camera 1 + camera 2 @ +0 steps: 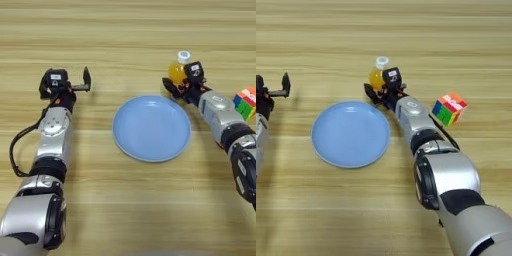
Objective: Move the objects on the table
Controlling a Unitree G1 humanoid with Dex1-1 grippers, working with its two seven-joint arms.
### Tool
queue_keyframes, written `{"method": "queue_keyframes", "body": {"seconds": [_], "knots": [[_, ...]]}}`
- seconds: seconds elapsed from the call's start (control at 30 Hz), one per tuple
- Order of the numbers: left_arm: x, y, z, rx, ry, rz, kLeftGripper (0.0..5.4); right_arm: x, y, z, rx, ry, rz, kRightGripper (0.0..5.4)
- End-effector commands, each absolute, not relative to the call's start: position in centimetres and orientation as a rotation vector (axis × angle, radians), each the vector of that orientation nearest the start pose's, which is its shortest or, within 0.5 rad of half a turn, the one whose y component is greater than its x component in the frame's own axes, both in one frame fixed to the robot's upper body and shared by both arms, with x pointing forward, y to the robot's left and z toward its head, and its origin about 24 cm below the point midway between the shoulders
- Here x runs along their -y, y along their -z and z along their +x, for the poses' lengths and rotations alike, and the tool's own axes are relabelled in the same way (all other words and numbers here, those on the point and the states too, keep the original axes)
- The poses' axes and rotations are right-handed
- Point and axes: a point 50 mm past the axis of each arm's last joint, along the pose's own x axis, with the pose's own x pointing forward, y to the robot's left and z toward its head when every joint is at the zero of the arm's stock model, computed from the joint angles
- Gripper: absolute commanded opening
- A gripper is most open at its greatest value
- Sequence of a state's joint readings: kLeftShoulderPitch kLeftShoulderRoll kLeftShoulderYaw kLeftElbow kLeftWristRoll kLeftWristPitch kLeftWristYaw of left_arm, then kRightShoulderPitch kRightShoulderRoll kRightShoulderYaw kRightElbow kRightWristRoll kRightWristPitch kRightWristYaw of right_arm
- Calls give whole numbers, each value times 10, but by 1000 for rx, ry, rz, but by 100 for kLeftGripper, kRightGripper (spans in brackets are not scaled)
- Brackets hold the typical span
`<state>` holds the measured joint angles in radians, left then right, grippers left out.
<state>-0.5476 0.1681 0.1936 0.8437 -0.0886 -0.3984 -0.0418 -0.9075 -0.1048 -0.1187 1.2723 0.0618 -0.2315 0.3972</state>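
Bottle (177,70) stands upright between right gripper (176,84) fingers, which are opening, just beyond plate (151,128) far rim, cube (449,108) off to its right, left gripper (82,82) parked open, well left of everything.

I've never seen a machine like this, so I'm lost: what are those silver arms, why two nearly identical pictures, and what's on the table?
These are a humanoid robot's two arms, seen from two side-by-side cameras on its head, looking down on a wooden table. Each arm ends in a gripper with two black fingers. The right gripper is at a small orange-juice bottle, apparently around it. The left gripper is open and holds nothing. A blue plate lies in the middle, and a coloured puzzle cube on the right.
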Motion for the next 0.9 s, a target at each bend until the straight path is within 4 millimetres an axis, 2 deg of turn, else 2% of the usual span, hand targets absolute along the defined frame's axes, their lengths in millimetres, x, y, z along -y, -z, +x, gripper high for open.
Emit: {"method": "queue_keyframes", "body": {"seconds": [0.03,0.37,0.6,0.9], "knots": [[-202,-53,342,107,-100,0,540,116,-67,385,-145,-446,12,436],[-202,-53,342,107,-99,1,540,119,-70,385,-106,-441,13,538],[-201,-52,342,104,-101,2,540,125,-73,383,-57,-454,21,538],[-200,-51,343,98,-103,4,540,127,-54,367,-71,-494,27,538]]}}
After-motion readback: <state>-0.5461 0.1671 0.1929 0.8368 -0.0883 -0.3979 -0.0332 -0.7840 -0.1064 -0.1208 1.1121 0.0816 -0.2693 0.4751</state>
